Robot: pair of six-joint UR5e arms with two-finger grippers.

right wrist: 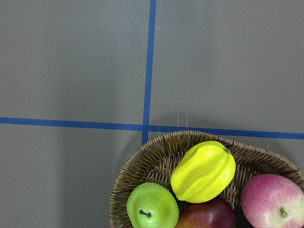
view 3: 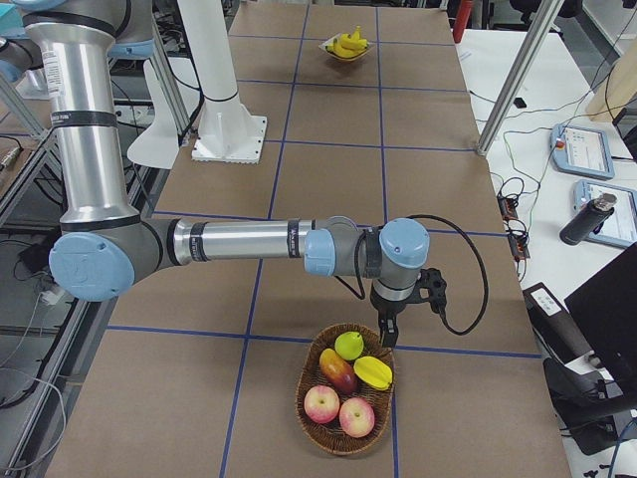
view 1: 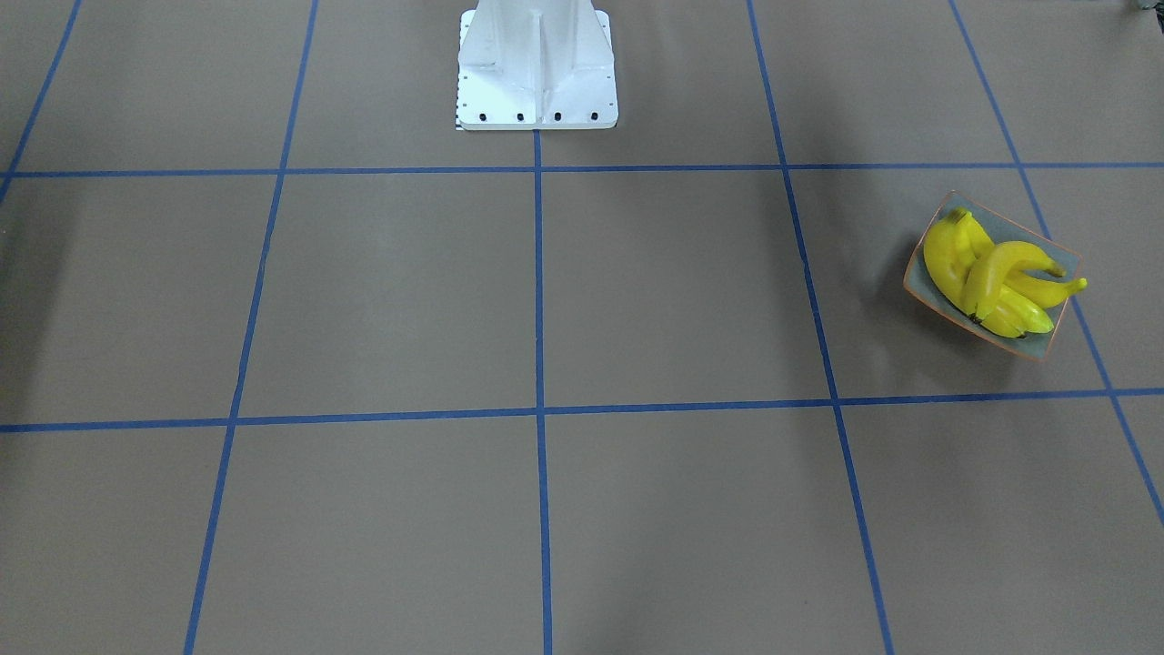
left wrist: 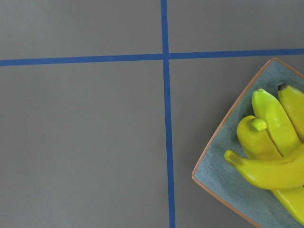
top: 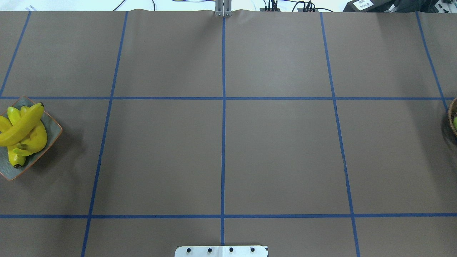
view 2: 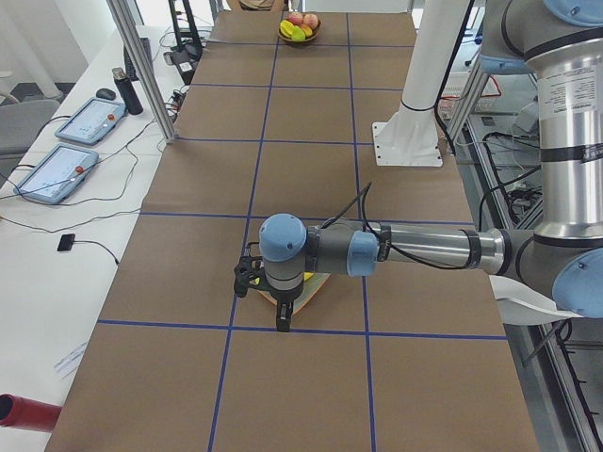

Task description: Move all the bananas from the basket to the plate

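Several yellow bananas (view 1: 991, 273) lie piled on the grey, orange-rimmed plate (view 1: 1038, 244) at the table's left end. They also show in the overhead view (top: 23, 130) and in the left wrist view (left wrist: 270, 152), on the plate (left wrist: 221, 178). My left gripper (view 2: 282, 322) hangs just above the plate; I cannot tell whether it is open or shut. My right gripper (view 3: 386, 334) hangs over the far rim of the wicker basket (view 3: 307, 398); I cannot tell its state either. The basket (right wrist: 156, 154) holds apples, a green pear and a yellow star fruit.
The white robot base (view 1: 536, 73) stands at the table's middle rear edge. Blue tape lines cross the brown table cover. Aluminium frame posts (view 2: 141, 66) and a side desk with tablets (view 2: 80, 122) stand past the table's far long edge.
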